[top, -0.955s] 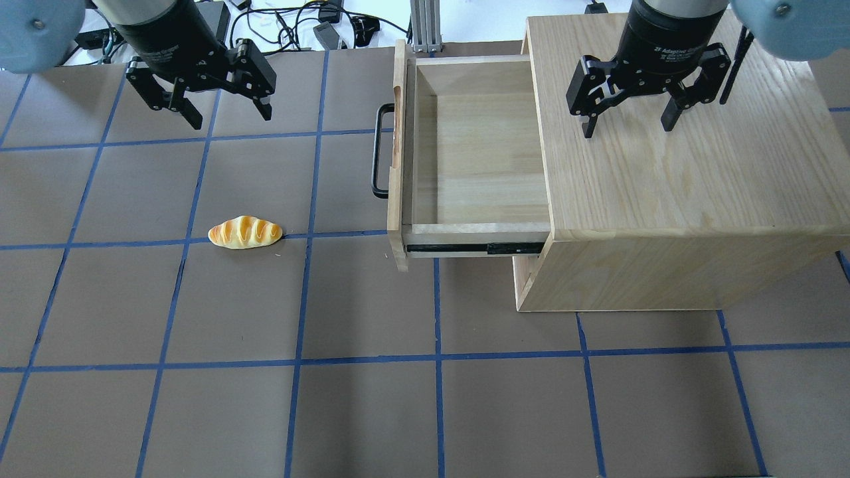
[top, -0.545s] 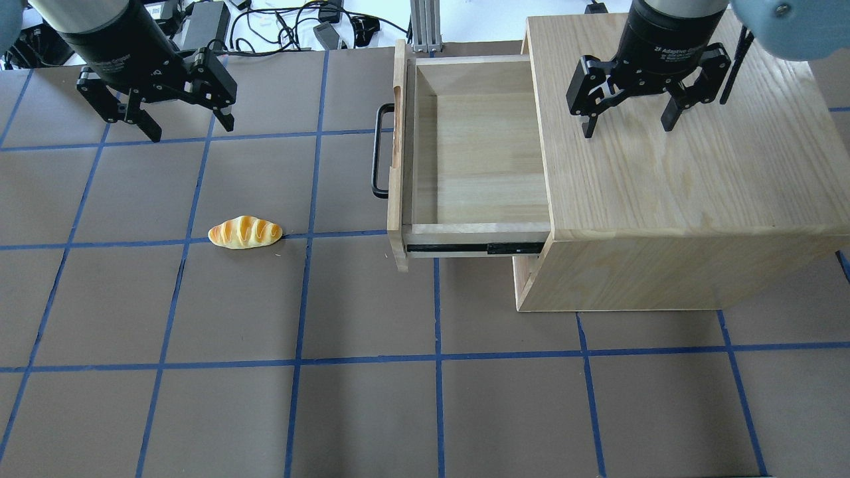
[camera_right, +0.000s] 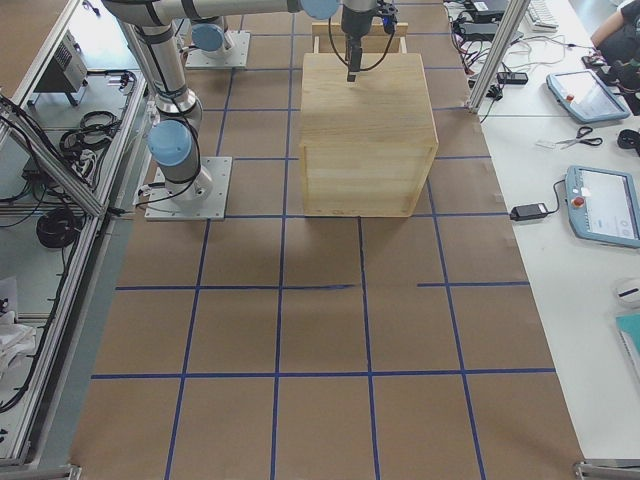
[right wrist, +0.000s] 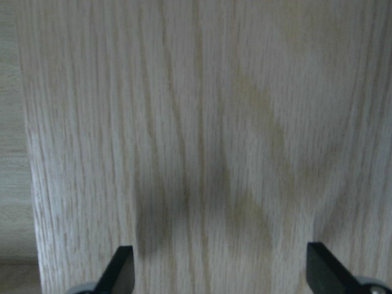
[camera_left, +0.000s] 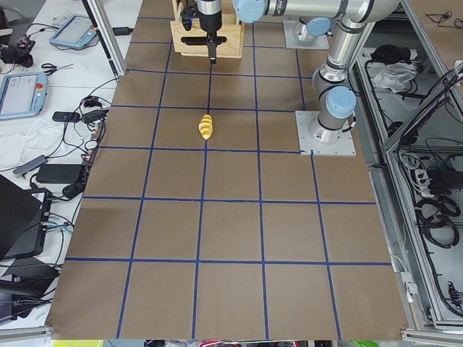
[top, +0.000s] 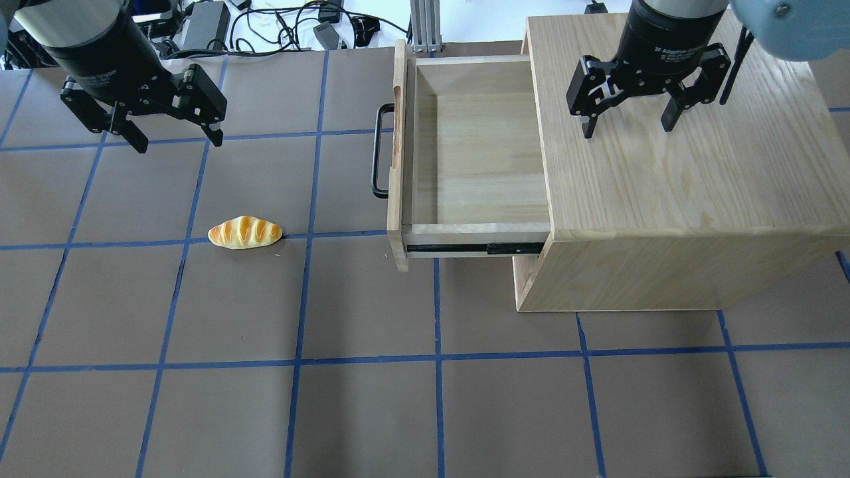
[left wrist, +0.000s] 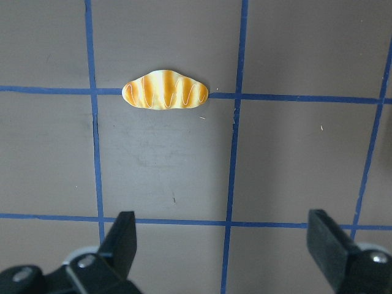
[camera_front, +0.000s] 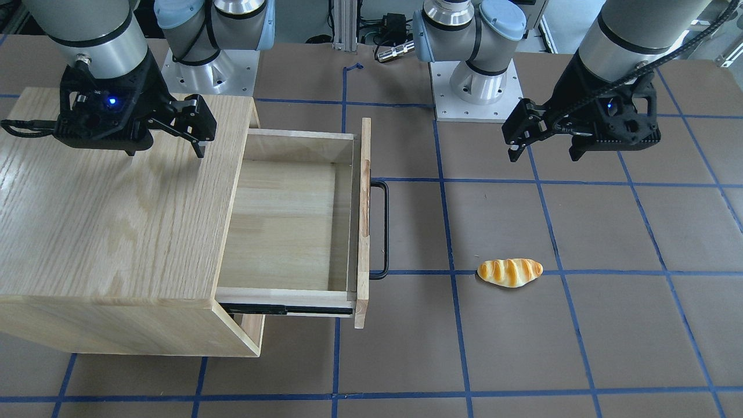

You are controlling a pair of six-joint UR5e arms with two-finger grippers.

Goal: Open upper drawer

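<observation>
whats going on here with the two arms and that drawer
The upper drawer stands pulled well out of the wooden cabinet, and it looks empty. Nothing grips its black bar handle. The left gripper hangs open above the table, off to the side of the drawer, with a toy bread roll lying on the table nearby. The right gripper is open above the cabinet top. Neither holds anything.

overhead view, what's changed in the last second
The left gripper slid toward the view's left, away from the upper drawer, open and empty throughout. Unchanged: the drawer pulled out, the right gripper open above the cabinet top, the bread roll on the table.
</observation>
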